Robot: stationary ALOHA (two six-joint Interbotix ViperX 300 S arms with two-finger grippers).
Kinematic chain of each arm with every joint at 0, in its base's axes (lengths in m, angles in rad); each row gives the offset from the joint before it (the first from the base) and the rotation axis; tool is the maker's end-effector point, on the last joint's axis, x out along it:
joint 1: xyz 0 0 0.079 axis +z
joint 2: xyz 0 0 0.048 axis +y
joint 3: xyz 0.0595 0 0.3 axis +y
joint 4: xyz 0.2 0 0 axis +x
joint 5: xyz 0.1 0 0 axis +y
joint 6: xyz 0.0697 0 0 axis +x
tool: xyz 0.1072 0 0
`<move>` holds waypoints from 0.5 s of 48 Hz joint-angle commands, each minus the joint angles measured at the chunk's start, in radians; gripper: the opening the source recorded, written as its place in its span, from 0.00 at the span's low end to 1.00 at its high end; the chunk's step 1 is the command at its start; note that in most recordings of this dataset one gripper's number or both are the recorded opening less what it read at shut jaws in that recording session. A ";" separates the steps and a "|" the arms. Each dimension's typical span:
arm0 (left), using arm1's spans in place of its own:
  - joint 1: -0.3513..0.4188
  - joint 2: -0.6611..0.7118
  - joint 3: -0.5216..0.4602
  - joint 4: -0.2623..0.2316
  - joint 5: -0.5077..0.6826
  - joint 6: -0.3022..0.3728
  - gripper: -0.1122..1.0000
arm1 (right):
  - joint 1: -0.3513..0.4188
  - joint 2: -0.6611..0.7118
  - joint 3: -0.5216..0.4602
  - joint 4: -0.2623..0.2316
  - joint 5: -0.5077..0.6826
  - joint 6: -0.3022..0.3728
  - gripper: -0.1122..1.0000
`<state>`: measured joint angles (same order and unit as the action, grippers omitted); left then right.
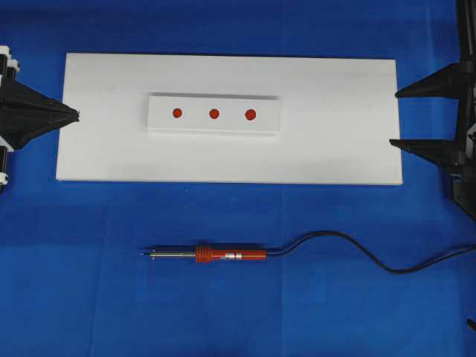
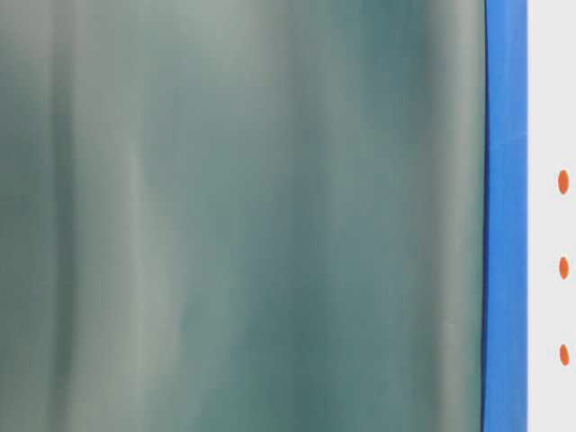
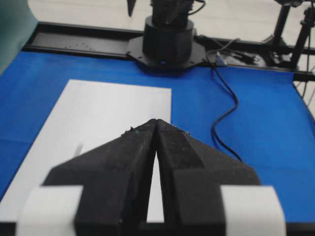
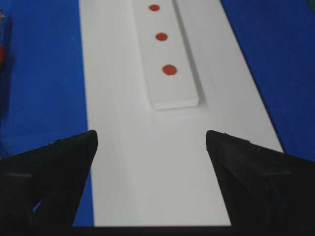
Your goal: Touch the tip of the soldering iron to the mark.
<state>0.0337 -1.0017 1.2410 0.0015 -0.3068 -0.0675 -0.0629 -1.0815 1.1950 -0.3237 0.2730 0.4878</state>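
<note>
Overhead view: soldering iron (image 1: 212,255) lies flat on the blue surface (image 1: 89,290), well apart from both tools. Its tip (image 1: 143,253) points toward the left of the view; its black cord (image 1: 349,249) trails off to the right edge. The iron rests just below the white board (image 1: 335,149), which carries a raised white strip (image 1: 214,128) with three red marks (image 1: 213,114). The left tool (image 1: 74,114) sits at the board's left edge, its jaws pressed together with nothing between them. The right tool (image 1: 394,117) sits at the board's right edge, its jaws spread wide and empty.

Table-level view: a blurred grey-green panel (image 2: 243,216) fills most of the frame. A blue band and a white edge with three red marks (image 2: 563,267) show at the right.

Left wrist view: left tool (image 3: 155,121) is clenched, tips meeting above the white board (image 3: 98,113). A black arm base (image 3: 168,42) stands at the far end of the blue surface, with a cord (image 3: 224,118) running beside it.

Right wrist view: right tool (image 4: 151,136) is released, fingers (image 4: 59,162) wide apart over the white board (image 4: 147,172). The strip with red marks (image 4: 169,70) lies ahead.
</note>
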 commanded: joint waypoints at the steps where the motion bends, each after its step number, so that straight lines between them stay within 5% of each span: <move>1: -0.002 0.008 -0.009 0.000 -0.009 0.000 0.12 | 0.012 0.003 -0.012 0.002 -0.008 0.002 0.87; 24: -0.002 0.008 -0.008 0.002 -0.008 0.000 0.12 | 0.014 0.008 -0.011 0.009 -0.009 0.002 0.87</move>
<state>0.0337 -1.0017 1.2410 0.0015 -0.3068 -0.0675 -0.0491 -1.0830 1.1950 -0.3191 0.2730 0.4878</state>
